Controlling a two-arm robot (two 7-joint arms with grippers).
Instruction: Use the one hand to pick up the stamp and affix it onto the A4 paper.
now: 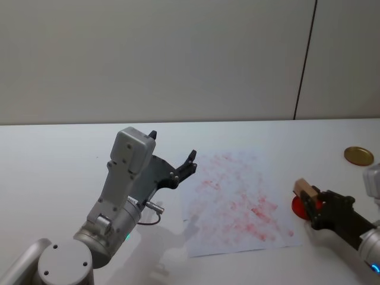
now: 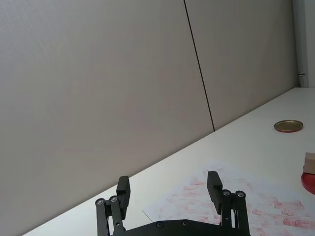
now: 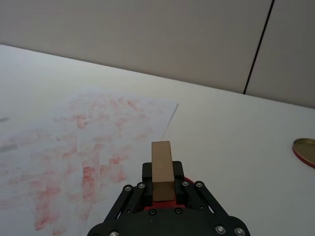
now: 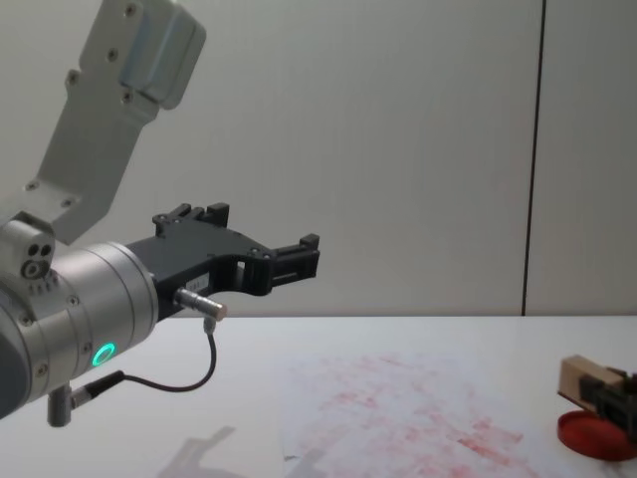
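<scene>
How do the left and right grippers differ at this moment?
The left gripper is open and empty; the right gripper is shut on the stamp. The left hangs high, left of the A4 paper; the right sits low over the red ink pad. Both are black, two-fingered.

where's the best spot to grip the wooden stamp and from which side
Grip the stamp across its two flat long sides, coming from the robot's right. The right gripper is doing that now near the red ink pad: jaws shut on the narrow block, one end sticking out free.
</scene>
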